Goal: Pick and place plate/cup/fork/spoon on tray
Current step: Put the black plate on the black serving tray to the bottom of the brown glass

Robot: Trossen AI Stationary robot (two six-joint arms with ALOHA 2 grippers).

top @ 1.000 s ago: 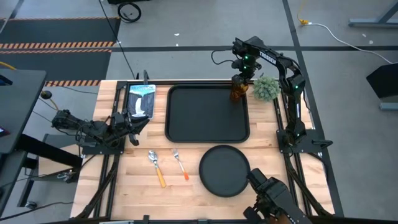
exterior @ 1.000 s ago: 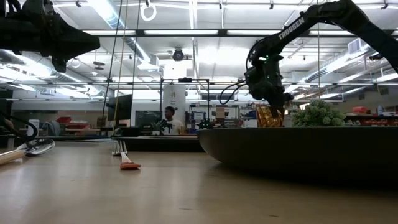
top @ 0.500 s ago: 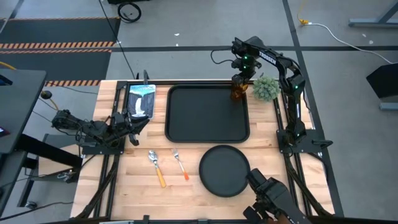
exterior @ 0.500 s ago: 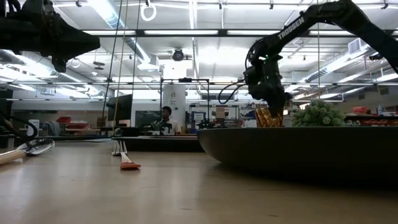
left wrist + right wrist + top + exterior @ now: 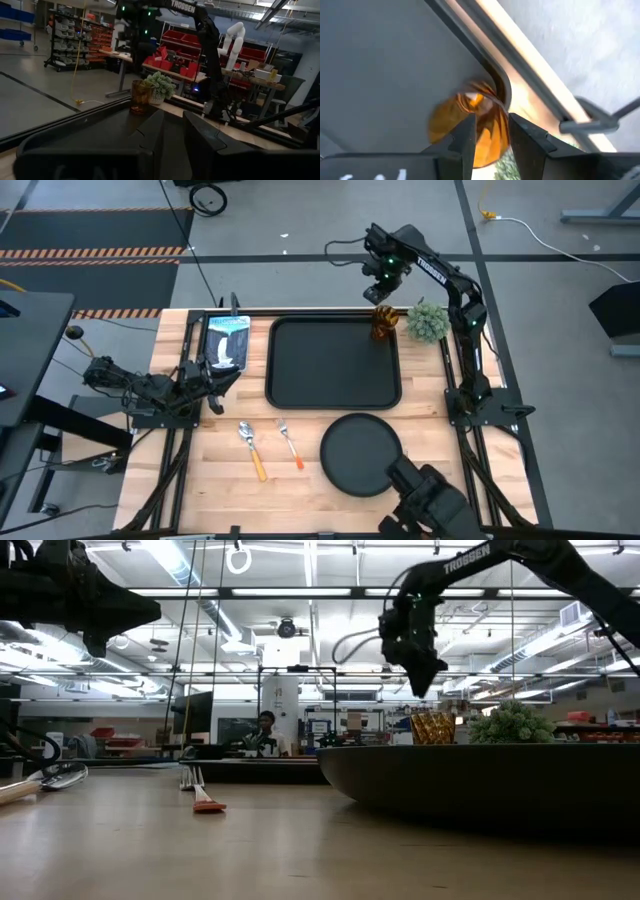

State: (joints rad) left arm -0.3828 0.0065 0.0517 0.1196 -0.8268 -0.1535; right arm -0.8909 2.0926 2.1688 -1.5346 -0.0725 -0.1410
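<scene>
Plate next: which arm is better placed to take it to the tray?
Probably the right. The plate lies on the right half of the table, near the right arm's base, and the right hand hangs free above the cup. The left hand rests far off.

I see the amber cup upright in the black tray's far right corner; the round black plate, fork and spoon lie on the counter nearby.

Bright ceiling strip lights flood the low view from above, leaving the near tabletop soft and out of focus. The high view is evenly lit with faint shadows. The left wrist view is dim, and the right wrist view's cup is blurred.
</scene>
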